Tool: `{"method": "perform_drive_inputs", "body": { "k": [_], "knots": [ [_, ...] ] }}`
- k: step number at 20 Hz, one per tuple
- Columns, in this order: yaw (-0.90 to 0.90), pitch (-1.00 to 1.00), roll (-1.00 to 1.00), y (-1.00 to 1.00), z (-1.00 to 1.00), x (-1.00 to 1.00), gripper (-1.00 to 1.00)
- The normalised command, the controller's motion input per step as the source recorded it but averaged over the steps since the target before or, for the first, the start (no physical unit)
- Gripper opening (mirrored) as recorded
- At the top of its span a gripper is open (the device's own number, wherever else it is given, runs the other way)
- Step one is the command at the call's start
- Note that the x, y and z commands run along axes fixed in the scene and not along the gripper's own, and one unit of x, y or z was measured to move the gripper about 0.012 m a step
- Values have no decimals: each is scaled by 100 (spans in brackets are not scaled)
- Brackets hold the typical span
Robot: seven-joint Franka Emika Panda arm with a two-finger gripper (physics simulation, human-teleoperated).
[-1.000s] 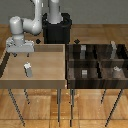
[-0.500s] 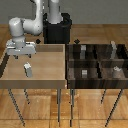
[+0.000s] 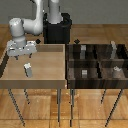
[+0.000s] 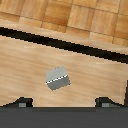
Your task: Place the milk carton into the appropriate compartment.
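Approach step: gripper (image 3: 22, 54), apparently open and empty, hovers above milk carton (image 3: 28, 70), left of frame; descend next.

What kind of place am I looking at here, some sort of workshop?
Probably a simulated test bench rather than a real workshop: a white robot arm stands behind a pale wooden tray holding a small milk carton, beside a dark divided bin, all on thin legs over parquet flooring.

floor (image 3: 100, 15): light wood parquet | stands: thin metal legs (image 3: 61, 105) | light: even
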Motion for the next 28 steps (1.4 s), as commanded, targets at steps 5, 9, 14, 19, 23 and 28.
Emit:
{"method": "perform_drive_inputs", "body": {
  "k": [5,9,14,19,23,28],
  "knots": [
    [18,0,0,0,0,0,100],
    [11,0,0,0,0,25,100],
    [0,0,0,20,0,20,100],
    [0,0,0,20,0,0,100],
    [0,0,0,0,-25,0,100],
    [0,0,0,0,-60,0,100]
  ]
}}
